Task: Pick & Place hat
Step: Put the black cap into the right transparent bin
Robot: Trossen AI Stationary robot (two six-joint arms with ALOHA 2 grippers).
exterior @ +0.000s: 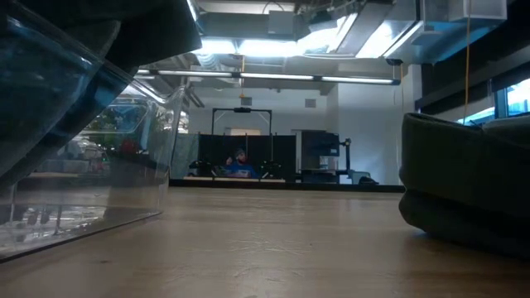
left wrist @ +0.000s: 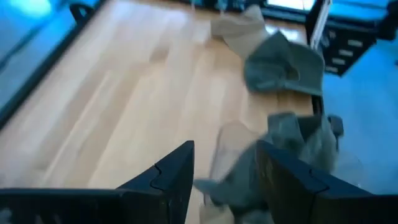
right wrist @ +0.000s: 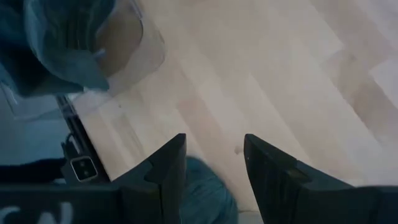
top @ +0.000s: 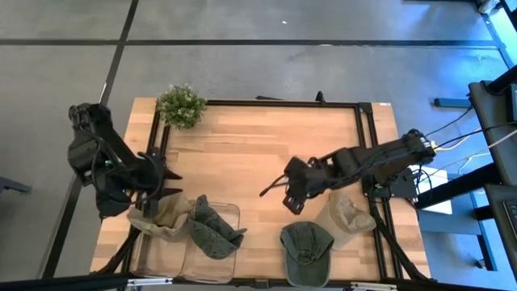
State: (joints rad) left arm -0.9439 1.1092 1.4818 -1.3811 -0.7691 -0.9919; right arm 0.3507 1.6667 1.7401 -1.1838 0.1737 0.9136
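Note:
A clear plastic bin [top: 212, 241] stands at the table's near left. A dark green hat [top: 214, 230] lies crumpled inside it. A tan hat [top: 160, 218] hangs over the bin's left rim. A green cap [top: 307, 242] lies on the table at the near edge, and a second tan hat [top: 349, 214] lies to its right. My left gripper [top: 172, 184] is open just beyond the bin's tan hat [left wrist: 231, 177]. My right gripper [top: 273, 186] is open over bare table, between the bin and the green cap [right wrist: 205, 196].
A small potted plant [top: 181, 105] stands at the table's far left corner. A black frame rail [top: 359, 145] runs along the table's far and right sides. Bare wood [top: 242, 153] lies between the two arms. In the low view the bin [exterior: 74, 165] is at the left and a green hat [exterior: 464, 190] at the right.

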